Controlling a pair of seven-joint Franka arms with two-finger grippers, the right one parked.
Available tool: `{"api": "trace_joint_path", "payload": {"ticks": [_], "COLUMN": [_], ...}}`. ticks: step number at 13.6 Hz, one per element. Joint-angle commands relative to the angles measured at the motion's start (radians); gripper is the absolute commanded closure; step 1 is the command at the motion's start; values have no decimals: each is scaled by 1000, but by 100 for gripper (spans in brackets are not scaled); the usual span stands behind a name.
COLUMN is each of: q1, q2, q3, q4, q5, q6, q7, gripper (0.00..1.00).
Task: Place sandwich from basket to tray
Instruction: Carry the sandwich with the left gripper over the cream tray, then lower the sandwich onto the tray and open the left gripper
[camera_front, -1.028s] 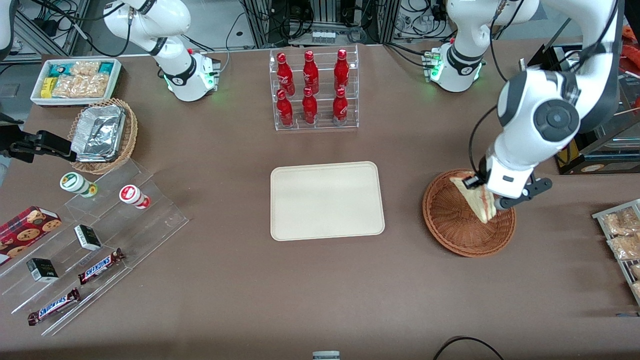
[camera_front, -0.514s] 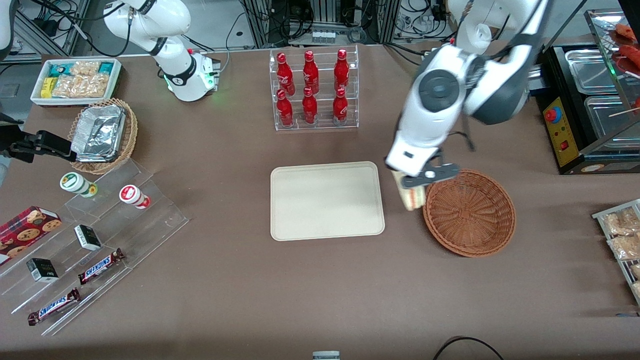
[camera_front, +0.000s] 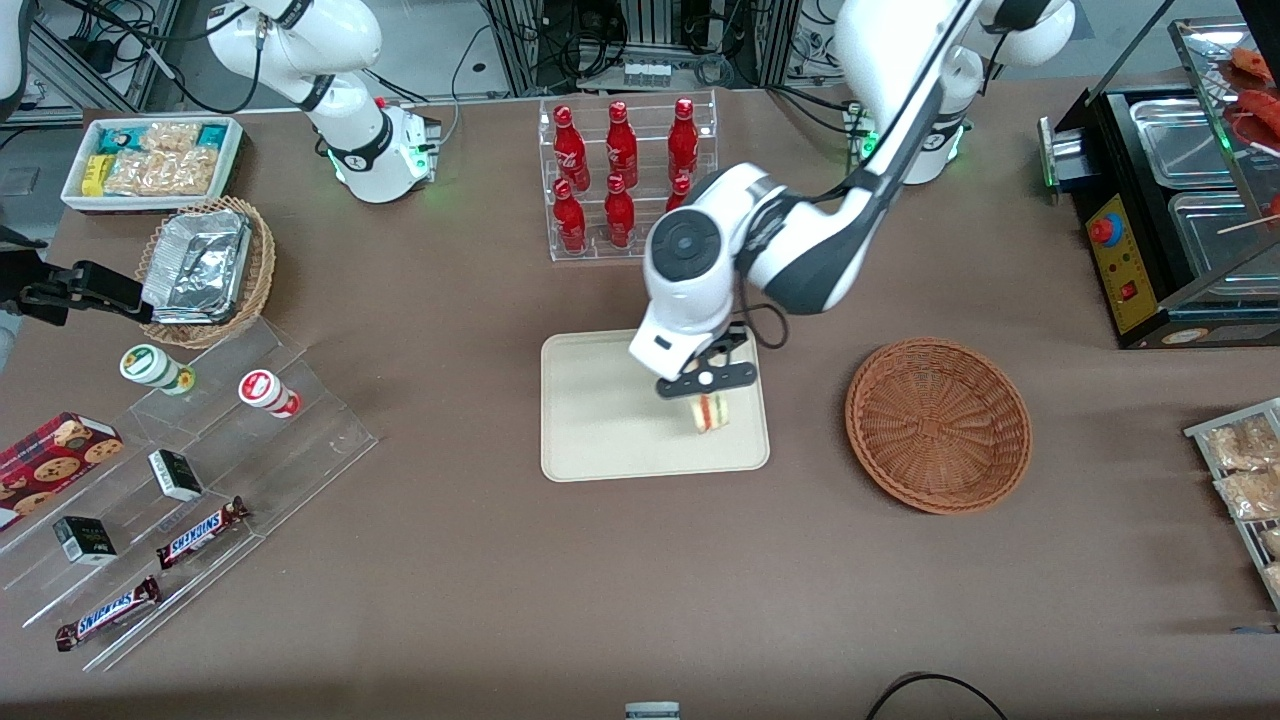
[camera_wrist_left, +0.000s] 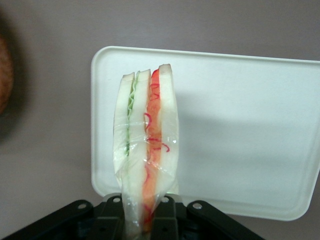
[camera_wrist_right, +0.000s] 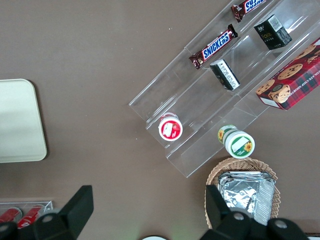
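From the front, we see our pincer (camera_front: 707, 381) over the tray (camera_front: 600, 420), at the end nearest the basket (camera_front: 938, 425), clamped on the sandwich (camera_front: 711, 411), which hangs below it. The basket sits empty on the bench (camera_front: 450, 560), well apart from the tray toward the working arm's end. We cannot tell from here whether the sandwich touches the tray surface or is just above it.

In the left wrist view, the sandwich (camera_wrist_left: 146, 145) stands on edge between the fingers (camera_wrist_left: 112, 217), wrapped in clear film, with the tray (camera_wrist_left: 250, 125) beneath it. It sits close to the tray's rim, not its middle.

The right wrist view shows only one end of the tray (camera_wrist_right: 20, 120).

We judge two risks: released from height, the narrow wedge could topple and slide over the low rim; and the film could cling to a finger as we let go.
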Motion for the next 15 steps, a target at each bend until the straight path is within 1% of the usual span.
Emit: {"api": "trace_joint_path", "payload": {"ticks": [1,4,5,6,9,10,14,15], "q1": [-51,-78,-78,-78,-98,-98,-108,-108], "q2": [86,130,144,156,196,207,222,224], "q3": [17,22,21,21,21,19,19,19], "q4": [66,68,70,68,73,73,73,73], "q5": [24,25,34,59,73,88,94,94], "q6": [61,79,92,107,142,142,153,153], "q7": [-46,-49,-49,-49,-49,-46,-47,-50], "gripper": [100,100,100,100,100,100,100,73]}}
